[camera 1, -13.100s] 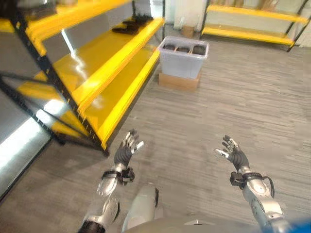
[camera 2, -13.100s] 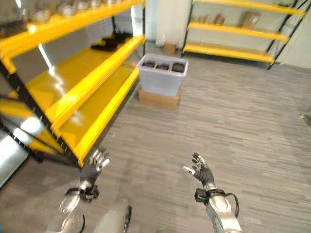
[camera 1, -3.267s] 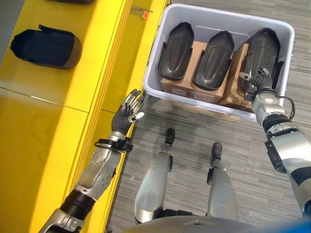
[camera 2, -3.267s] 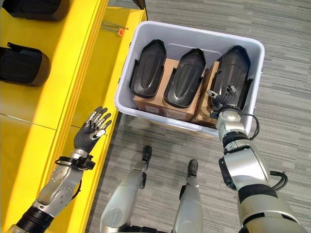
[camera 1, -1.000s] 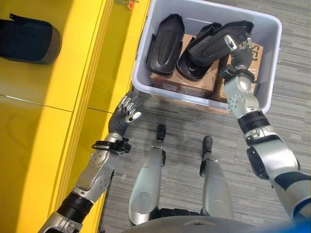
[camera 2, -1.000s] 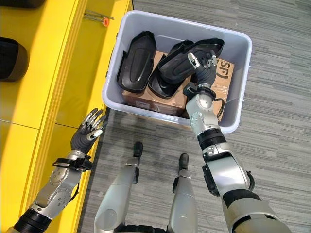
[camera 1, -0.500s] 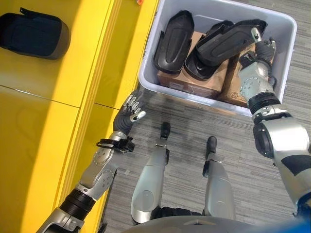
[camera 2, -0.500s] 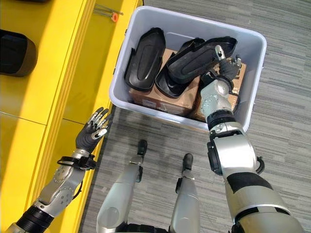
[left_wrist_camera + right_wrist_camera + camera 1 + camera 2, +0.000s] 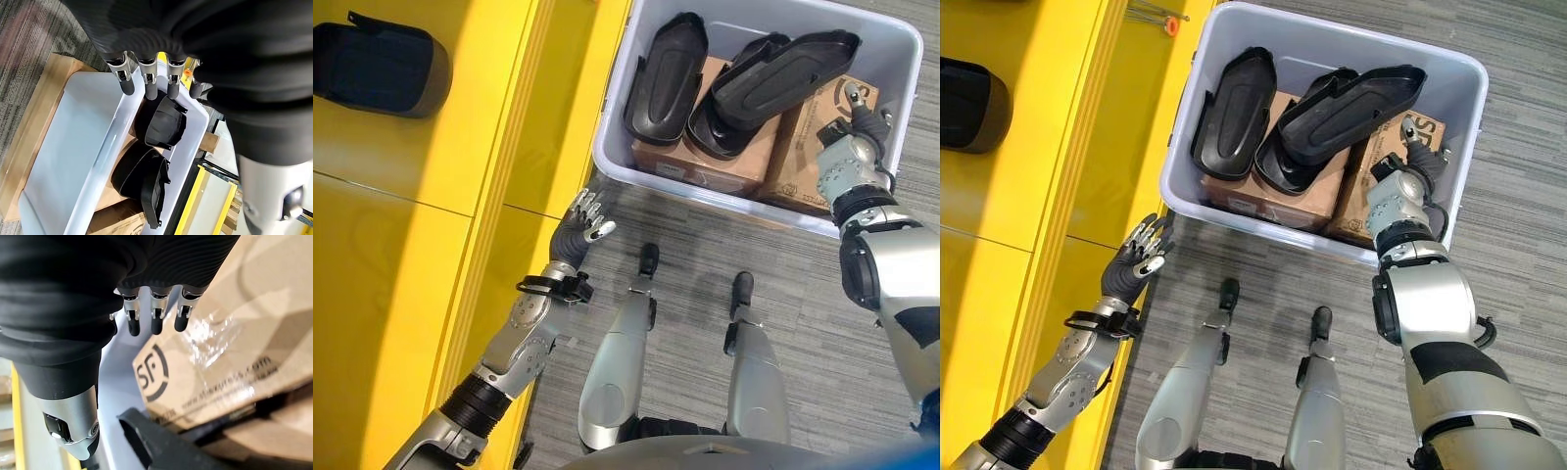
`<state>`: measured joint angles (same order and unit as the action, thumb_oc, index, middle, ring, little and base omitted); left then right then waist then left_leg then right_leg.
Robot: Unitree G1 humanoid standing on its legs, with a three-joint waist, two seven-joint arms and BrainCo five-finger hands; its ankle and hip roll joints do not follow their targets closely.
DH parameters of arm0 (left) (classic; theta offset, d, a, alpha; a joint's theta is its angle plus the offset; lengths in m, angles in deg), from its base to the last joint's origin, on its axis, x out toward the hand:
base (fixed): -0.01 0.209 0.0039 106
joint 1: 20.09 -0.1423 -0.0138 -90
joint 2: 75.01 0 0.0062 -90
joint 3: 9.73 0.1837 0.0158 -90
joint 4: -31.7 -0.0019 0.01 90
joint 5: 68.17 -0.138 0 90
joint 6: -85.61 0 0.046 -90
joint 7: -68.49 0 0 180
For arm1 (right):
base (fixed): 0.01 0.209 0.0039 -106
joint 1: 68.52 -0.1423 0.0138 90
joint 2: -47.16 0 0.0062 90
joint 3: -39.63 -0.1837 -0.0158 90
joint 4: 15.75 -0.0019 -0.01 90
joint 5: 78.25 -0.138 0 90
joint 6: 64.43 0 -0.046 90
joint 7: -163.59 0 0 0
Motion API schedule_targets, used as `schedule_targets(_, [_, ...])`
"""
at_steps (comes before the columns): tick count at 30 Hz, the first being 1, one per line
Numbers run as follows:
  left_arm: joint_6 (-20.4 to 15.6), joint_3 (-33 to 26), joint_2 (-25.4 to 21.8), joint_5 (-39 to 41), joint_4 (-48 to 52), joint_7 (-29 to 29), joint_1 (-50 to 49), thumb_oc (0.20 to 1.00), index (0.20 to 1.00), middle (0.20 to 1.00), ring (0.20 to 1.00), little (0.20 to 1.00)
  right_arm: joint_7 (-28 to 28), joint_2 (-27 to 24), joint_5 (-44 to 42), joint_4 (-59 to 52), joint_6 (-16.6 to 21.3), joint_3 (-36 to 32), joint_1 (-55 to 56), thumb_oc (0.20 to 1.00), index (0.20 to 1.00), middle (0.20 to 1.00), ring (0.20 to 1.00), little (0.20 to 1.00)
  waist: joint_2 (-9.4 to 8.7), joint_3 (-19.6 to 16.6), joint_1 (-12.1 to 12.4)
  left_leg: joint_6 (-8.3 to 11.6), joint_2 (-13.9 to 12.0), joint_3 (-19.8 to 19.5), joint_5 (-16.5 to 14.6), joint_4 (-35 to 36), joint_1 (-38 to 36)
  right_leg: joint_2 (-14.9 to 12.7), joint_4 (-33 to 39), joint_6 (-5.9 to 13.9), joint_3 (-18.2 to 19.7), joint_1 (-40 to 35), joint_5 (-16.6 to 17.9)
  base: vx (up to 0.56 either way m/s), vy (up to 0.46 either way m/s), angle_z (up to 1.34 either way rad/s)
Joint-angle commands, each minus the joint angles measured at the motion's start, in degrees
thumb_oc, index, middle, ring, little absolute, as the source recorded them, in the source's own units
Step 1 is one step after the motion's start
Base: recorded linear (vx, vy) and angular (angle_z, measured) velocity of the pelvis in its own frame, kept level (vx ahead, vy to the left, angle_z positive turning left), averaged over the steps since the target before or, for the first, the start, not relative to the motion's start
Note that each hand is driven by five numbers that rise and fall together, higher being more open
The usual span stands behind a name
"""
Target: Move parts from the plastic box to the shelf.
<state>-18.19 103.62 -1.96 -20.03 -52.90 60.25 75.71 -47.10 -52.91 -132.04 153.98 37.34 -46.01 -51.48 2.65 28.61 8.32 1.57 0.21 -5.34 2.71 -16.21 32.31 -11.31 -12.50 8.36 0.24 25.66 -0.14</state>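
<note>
Inside the plastic box point(image 9: 607, 147), three black parts on cardboard boxes point(image 9: 803, 147).
Right hand point(image 9: 1417, 157) at 3 o'clock of the tilted part point(image 9: 1351, 103), fingers straight, empty; left hand point(image 9: 579, 227) at 7 o'clock by the yellow shelf point(image 9: 431, 235), fingers relaxed, empty.

We're picking up print on the cardboard box point(image 9: 220, 308) in the plastic box point(image 9: 1351, 44): a dark round logo and one line of small lettering.
</note>
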Motion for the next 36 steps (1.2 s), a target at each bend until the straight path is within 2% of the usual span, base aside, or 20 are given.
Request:
schedule_targets(1, [-2.6, -0.8, -0.4, -1.2, 5.4, -1.0, -0.7, 1.0, 1.0, 1.0, 1.0, 1.0, -0.4, -2.5, 1.6, -2.6, 0.8, 2.7, -3.5, 1.0, 1.0, 1.0, 1.0, 1.0, 0.22, -0.1, 0.9, -1.2, -0.1, -2.4, -6.7, -4.5, 2.5, -1.4, -1.2, -1.11, -2.3, -2.3, -2.5, 0.02, 0.001, 0.05])
schedule_targets(10, [-3.2, -0.8, 0.0, -1.0, 5.6, -1.8, -0.4, 1.0, 1.0, 1.0, 1.0, 1.0, -0.2, -0.7, 2.9, -3.0, 1.0, 5.2, -5.5, 1.0, 1.0, 1.0, 1.0, 1.0, -0.62, 0.9, 0.9, -1.28, 0.1, -3.0, -6.9, -5.3, 3.8, -1.3, -1.5, -1.13, -2.7, -2.0, -2.6, 0.01, -0.001, 0.04])
schedule_targets(22, [-3.8, -0.3, 0.1, -1.2, 5.8, -2.7, 0.3, 1.0, 1.0, 1.0, 1.0, 1.0, -0.7, -2.4, 4.0, -1.5, 0.4, 6.0, -6.9, 1.0, 1.0, 1.0, 1.0, 1.0, -1.31, 1.2, 1.9, -1.56, 1.1, -3.9, -7.5, -6.5, 6.1, -1.4, -1.9, -0.97, -3.6, -1.4, -2.9, 0.01, 0.009, 0.08])
schedule_targets(26, [-3.9, 0.1, 0.4, -1.5, 5.8, -3.3, 0.7, 1.0, 1.0, 1.0, 1.0, 1.0, -1.1, -3.1, 3.0, -0.3, 0.3, 5.1, -6.3, 1.0, 1.0, 1.0, 1.0, 1.0, -1.04, 1.2, 2.3, -1.73, 1.6, -4.4, -7.6, -7.1, 8.0, -1.5, -2.2, -0.93, -3.9, -0.2, -3.0, 0.01, 0.009, 0.06])
schedule_targets(36, [-4.3, 1.0, 1.7, -3.4, 6.6, -5.3, 0.6, 1.0, 1.0, 1.0, 1.0, 1.0, -2.3, -6.3, 6.8, 0.7, -1.7, 7.8, -5.8, 1.0, 1.0, 1.0, 1.0, 1.0, -0.42, 1.2, 2.3, -1.83, 2.4, -5.3, -7.5, -8.6, 15.1, -1.5, -3.3, -0.9, -4.8, 5.9, -3.1, 0.02, 0.012, 0.04])
